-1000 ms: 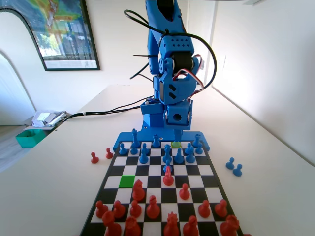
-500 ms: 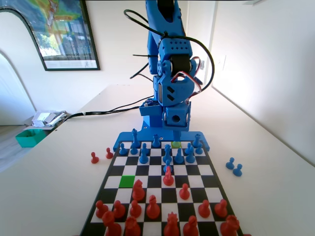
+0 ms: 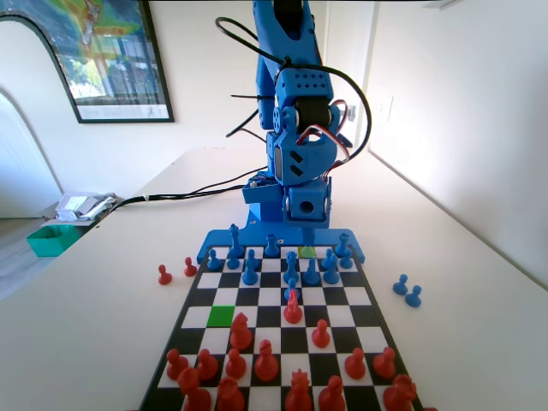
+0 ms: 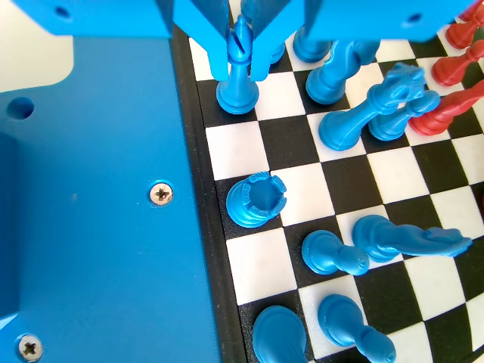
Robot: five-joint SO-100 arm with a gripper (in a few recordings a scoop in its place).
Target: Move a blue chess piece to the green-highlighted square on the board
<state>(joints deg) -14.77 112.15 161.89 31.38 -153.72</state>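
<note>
Table (image 3: 103, 300): pale, wide, carrying the board (image 3: 276, 330), black-and-white chequered with a dark rim. In the fixed view the blue arm (image 3: 295, 111) stands at the board's far end, bent down over the back rows.

Green-highlighted square (image 3: 221, 316): left of the board's middle in the fixed view, bare, with a red piece (image 3: 241, 332) just beside it on the near side. A duller yellow-green square (image 3: 306, 252) sits in the far row, under the arm's lower end.

Blue pieces crowd the far rows; red pieces fill the near rows. Two blue pawns (image 3: 408, 290) stand off the board on the table at right, two red pawns (image 3: 176, 271) off it at left.

Wrist view: pincer (image 4: 240, 64) hangs from the top edge, jaws narrowly apart, one on each side of the blue chess piece (image 4: 238, 72). This is a slim piece with a notched, bishop-like top, upright on a black square in the column next to the board's rim. Jaws lie close against its upper part; whether they actually press it I cannot tell. Its base rests on the board.

Nearer the camera in the same column stands a blue rook (image 4: 256, 200), seen from above. To the right, a blue knight (image 4: 404, 240) and several pawns.
</note>
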